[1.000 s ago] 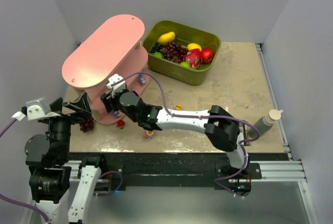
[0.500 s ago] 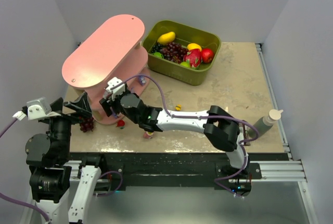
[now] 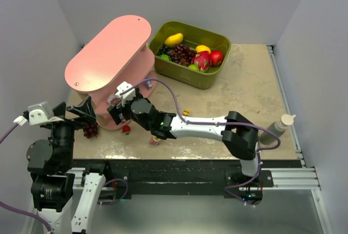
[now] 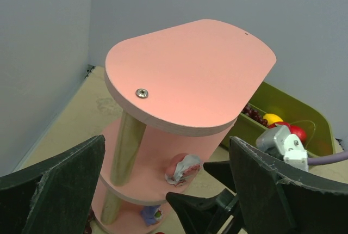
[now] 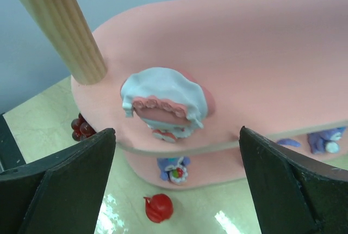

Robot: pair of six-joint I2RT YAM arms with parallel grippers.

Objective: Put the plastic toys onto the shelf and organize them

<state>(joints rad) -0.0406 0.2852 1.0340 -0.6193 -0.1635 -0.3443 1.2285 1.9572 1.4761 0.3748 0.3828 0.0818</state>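
Note:
The pink three-tier shelf (image 3: 109, 49) stands at the left of the table and shows in both wrist views (image 4: 190, 71) (image 5: 261, 54). A pink toy with a light-blue bonnet (image 5: 166, 103) lies on its middle tier (image 4: 184, 168). A purple toy (image 5: 175, 168) and another one (image 5: 325, 139) sit on the bottom tier. A red toy (image 3: 126, 129), a pink toy (image 3: 155, 140) and a yellow toy (image 3: 186, 112) lie on the table. My right gripper (image 3: 117, 108) (image 5: 175, 136) is open and empty, just in front of the bonnet toy. My left gripper (image 3: 81, 115) (image 4: 166, 141) is open and empty, left of the shelf.
An olive-green bin (image 3: 190, 54) of larger fruits stands behind and right of the shelf. A dark red grape bunch (image 3: 90, 130) lies by the shelf's near left foot. A bottle (image 3: 280, 125) stands at the table's right edge.
My right arm has shifted slightly to the right, its gripper staying at the shelf's middle tier. The left arm has not moved.

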